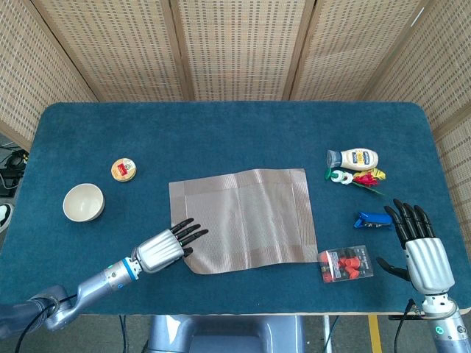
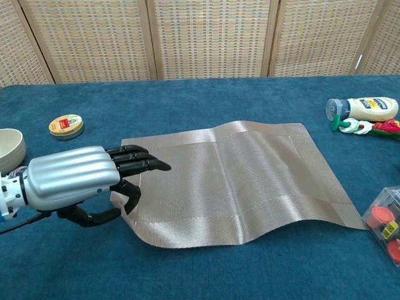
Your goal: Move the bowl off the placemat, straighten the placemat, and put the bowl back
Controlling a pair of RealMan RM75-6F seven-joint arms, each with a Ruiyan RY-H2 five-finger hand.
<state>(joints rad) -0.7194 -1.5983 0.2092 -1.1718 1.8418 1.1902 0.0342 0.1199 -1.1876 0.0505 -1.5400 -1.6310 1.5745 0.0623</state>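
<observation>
Straightening the placemat, bowl parked aside

Head view: my left hand (image 1: 165,248) pinches the placemat (image 1: 246,218) corner; bowl (image 1: 83,202) sits well left; right hand (image 1: 419,246) idle, fingers spread.
Chest view: the mat ripples; a hard tug could crease it or slip my pinch.

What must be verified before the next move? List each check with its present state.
1. Bowl off the placemat: ok, it stands on the table apart to the left.
2. Left hand holds the placemat's near left corner: ok.
3. Placemat flat: not ok, ripples show in the chest view.
4. Placemat square to the table edge: not ok, it sits skewed.
5. Right hand holding nothing: ok, fingers spread.
6. Red box off the placemat: cannot tell, it sits at the corner.
</observation>
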